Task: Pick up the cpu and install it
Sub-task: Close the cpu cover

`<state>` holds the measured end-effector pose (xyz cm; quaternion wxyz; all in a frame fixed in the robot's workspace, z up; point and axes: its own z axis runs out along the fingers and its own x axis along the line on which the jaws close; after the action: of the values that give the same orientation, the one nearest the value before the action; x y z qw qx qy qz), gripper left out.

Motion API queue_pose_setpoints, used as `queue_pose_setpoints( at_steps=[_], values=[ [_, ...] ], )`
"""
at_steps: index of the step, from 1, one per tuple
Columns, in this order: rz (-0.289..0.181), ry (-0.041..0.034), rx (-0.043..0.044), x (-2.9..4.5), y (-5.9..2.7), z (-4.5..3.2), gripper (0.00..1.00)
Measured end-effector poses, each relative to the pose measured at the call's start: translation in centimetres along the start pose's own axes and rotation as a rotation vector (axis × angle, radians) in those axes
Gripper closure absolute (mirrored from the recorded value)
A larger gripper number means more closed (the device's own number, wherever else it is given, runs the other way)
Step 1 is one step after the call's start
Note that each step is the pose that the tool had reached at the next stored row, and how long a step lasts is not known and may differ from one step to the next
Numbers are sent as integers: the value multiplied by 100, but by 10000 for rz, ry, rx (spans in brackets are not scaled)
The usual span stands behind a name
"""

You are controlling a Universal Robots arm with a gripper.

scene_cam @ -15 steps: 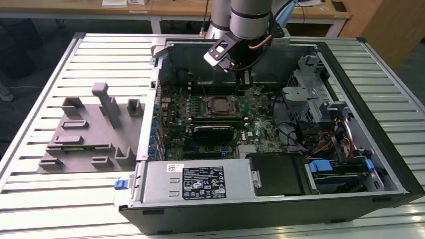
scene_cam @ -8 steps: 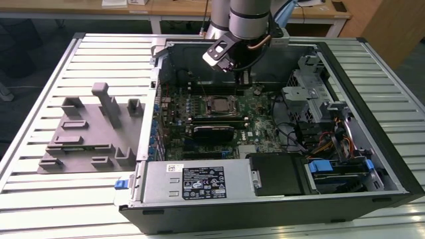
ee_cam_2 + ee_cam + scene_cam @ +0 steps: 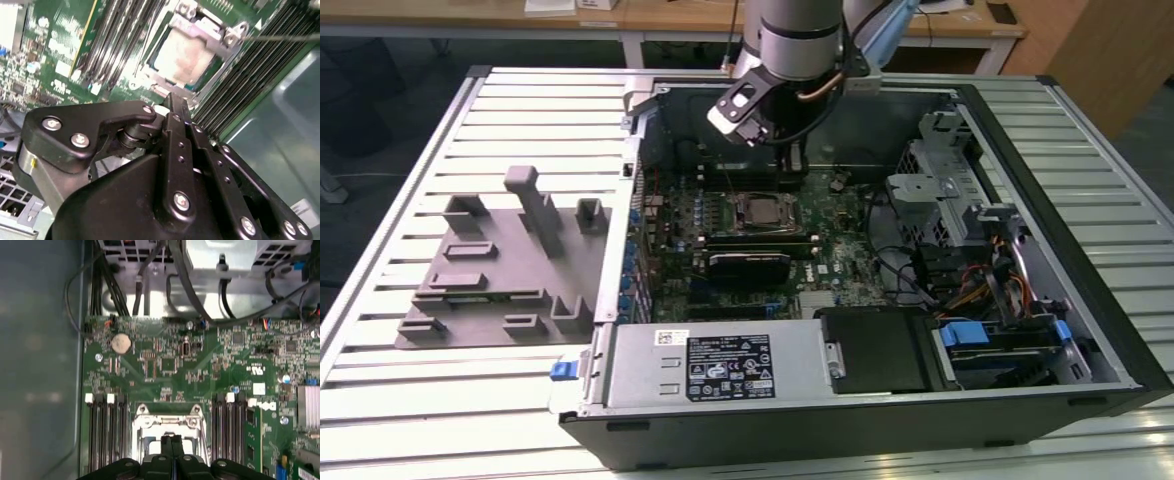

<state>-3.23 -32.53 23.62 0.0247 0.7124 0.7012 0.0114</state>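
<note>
Gripper (image 3: 171, 440), pinched closed and empty, hangs above cpu (image 3: 182, 57) lying in socket (image 3: 142, 424); best kept centred and vertical.

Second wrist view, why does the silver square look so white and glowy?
In the second wrist view, light glares off the cpu, washing its metal top pale, while the gripper in front looks dark. In the exterior view, the cpu looks greyer, with only mild shine.
</note>
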Motion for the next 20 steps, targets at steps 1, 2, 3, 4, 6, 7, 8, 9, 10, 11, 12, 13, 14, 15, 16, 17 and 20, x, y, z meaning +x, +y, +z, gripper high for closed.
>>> queue_pose_setpoints(
  at_steps=[1,2,3,4,6,7,8,9,10,11,12,13,14,15,16,17,20],
  values=[
    [-1,0,0,0,-18,6,89],
    [-1,-1,1,0,-37,13,89],
    [1,-1,1,-1,-55,20,89],
    [3,-2,1,-2,-72,27,89],
    [6,-1,2,-4,-103,42,89],
    [9,-1,3,-6,-119,50,89],
    [12,-1,4,-7,-134,59,89],
    [16,-2,6,-9,-148,67,89],
    [20,-2,7,-11,-159,77,89],
    [25,-3,10,-13,-169,87,89],
    [29,-4,13,-16,-179,96,89],
    [34,-5,16,-19,-187,106,89],
    [41,-5,17,-21,-196,116,89],
    [47,-6,20,-24,-205,123,89],
    [48,-6,20,-24,-212,127,89],
    [48,-6,20,-24,-213,127,89],
    [47,-6,20,-24,-212,128,89]
  ],
)
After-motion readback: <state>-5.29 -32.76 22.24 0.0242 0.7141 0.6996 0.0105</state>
